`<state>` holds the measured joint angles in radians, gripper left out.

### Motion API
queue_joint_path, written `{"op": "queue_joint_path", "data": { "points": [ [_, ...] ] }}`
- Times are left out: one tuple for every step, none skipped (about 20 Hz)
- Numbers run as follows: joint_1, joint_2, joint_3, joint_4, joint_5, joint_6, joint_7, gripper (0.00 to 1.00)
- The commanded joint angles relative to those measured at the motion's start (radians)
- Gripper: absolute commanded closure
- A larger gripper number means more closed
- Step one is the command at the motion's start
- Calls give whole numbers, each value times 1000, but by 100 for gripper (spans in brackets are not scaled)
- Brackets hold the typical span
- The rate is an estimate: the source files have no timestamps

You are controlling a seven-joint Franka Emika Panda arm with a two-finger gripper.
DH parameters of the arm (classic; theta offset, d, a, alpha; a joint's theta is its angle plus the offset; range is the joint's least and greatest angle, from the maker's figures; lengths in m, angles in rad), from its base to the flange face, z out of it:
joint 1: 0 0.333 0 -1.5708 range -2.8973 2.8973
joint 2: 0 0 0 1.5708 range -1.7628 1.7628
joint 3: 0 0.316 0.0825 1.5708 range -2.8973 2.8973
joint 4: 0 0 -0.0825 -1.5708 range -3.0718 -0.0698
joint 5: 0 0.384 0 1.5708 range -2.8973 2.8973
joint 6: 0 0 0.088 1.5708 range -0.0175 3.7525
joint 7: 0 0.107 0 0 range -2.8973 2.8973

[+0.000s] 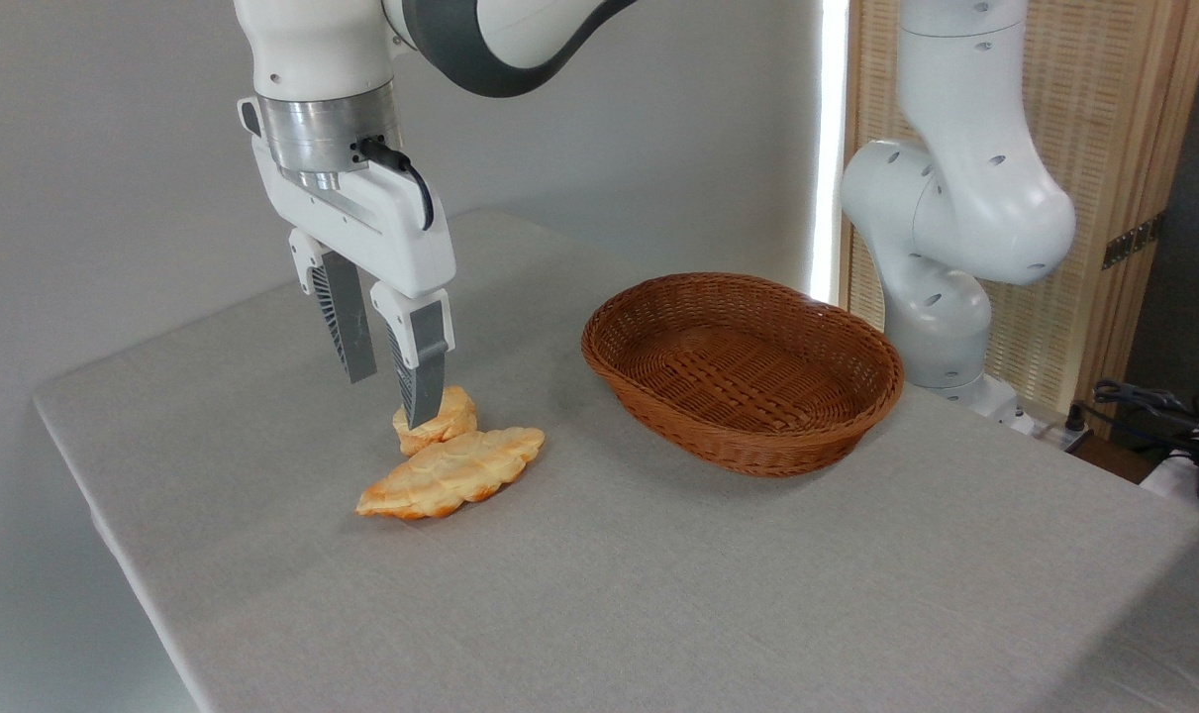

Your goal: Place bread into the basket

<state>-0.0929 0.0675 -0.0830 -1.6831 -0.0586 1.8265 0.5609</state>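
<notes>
Gripper (393,396) hangs low over the table, fingers spread with a clear gap between them; nothing pinched. The nearer finger's tip overlaps the bread (446,416) in the picture; whether it touches or only hides part of it cannot be told. The farther finger ends higher in the picture, to the left.

The bread, a small lumpy tan roll, lies on the grey tablecloth (658,574), touching or just behind a longer flat scored pastry (452,473) (the pastry is not the target, and it sits close enough to get nudged).

The basket (743,371), oval brown wicker with low sides, stands to the right, well apart from the roll and with nothing in it. The arm's base (941,297) rises behind the basket.

Judged step: closing in for the grasp; the roll is not yet lifted.

To do it well:
- bring the fingers down so the roll sits squarely between them, not under one tip;
- keep the tips off the pastry;
- squeeze gently, since the roll looks lumpy and may roll or slip;
- lift straight up before swinging right, high enough to pass the basket rim.
</notes>
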Motion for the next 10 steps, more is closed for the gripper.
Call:
{"op": "queue_joint_path", "data": {
  "points": [
    [-4,-23,29,14,-45,-32,-4,0],
    [-5,-23,26,17,-37,-30,-4,0],
    [-5,-23,22,17,-37,-18,-4,0],
    [-5,-23,19,17,-41,-16,-9,0],
    [-5,-23,17,17,-44,-24,-12,0],
    [-5,-25,19,17,-44,-33,-7,0],
    [-5,-25,20,17,-46,-33,-10,0],
    [-7,-25,23,17,-44,-33,-9,0],
    [-5,-25,25,17,-43,-33,-6,0],
    [-5,-25,28,17,-40,-33,-1,0]
  ]
}}
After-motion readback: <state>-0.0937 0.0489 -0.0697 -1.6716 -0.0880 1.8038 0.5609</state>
